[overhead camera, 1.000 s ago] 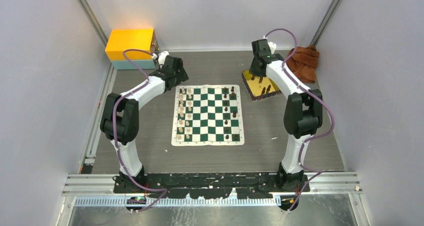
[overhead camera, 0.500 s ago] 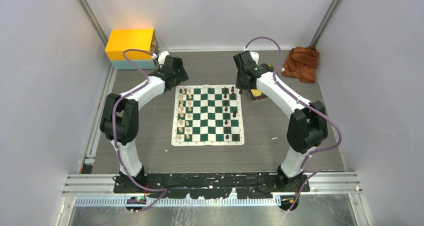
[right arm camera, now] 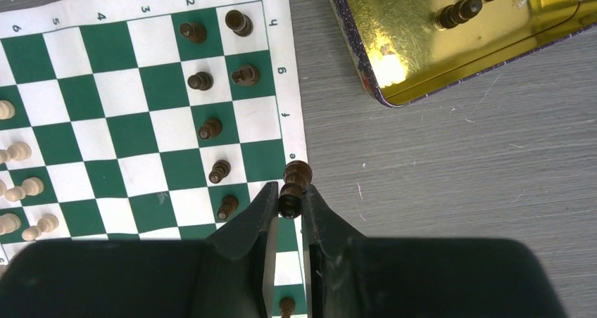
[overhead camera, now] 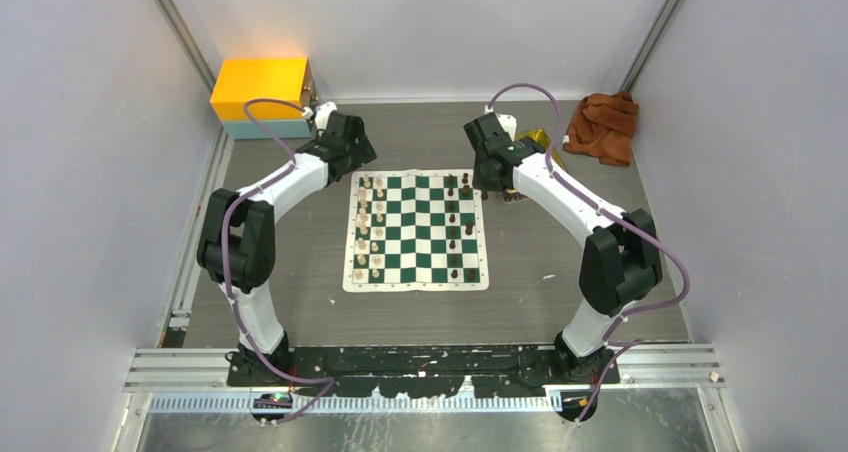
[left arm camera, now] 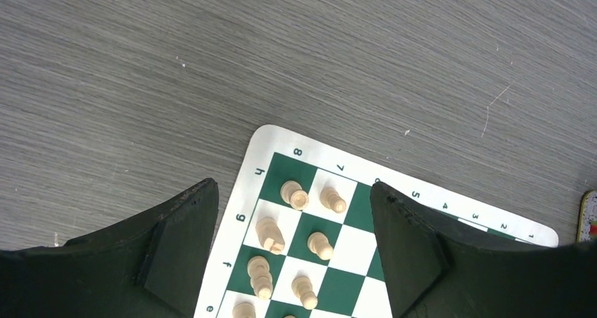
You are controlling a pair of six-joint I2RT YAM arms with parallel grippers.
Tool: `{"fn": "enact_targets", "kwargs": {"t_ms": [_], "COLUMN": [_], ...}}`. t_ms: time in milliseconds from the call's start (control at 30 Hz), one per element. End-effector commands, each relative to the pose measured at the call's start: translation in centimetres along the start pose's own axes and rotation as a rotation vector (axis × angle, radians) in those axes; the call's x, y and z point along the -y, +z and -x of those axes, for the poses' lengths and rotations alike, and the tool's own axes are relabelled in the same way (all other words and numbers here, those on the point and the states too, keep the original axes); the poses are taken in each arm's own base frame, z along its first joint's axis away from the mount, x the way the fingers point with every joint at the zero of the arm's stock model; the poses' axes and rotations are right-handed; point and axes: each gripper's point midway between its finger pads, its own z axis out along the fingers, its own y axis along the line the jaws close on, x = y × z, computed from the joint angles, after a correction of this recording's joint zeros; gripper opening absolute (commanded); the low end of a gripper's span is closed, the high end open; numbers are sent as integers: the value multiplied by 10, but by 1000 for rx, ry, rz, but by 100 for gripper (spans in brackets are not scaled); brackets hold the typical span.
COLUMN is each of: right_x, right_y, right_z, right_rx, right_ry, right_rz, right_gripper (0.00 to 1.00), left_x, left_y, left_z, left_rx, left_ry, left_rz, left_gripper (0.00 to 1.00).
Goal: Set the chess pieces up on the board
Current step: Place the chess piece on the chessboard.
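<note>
Top view: the board (overhead camera: 416,284) lies mid-desk, with cream chess pieces (overhead camera: 366,184) along its left side and dark ones along its right. The gold tray (overhead camera: 541,138) sits toward the far right corner.

Left wrist: the left jaws are spread and empty above the board's corner.

Right wrist: the right jaws pinch a dark piece (right arm camera: 294,179) round its body. It looks light, rigid and smooth, and probably tips easily. Neighbours crowd close on the thin mat.

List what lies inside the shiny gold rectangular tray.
At least two dark brown chess pieces lie in the tray; the rest is cropped or hidden behind the right arm.
</note>
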Motion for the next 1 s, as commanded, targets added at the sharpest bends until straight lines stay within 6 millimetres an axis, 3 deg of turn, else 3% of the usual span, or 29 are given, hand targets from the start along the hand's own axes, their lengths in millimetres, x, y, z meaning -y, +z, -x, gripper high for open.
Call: {"fn": "enact_targets", "kwargs": {"t_ms": [0,967], "right_x": [0,-8], "right_y": [-13,2], "right_z": [10,-12], "right_rx": [56,2], "right_ry": [24,-19], "right_rz": [14,16], "right_gripper": [1,1], "left_x": [6,2], "left_y": [-13,-9], "left_z": [22,15], "left_rx": [54,42], "left_ry": [-31,-30], "left_rz": [-34,-21], "left_gripper": [79,79]}}
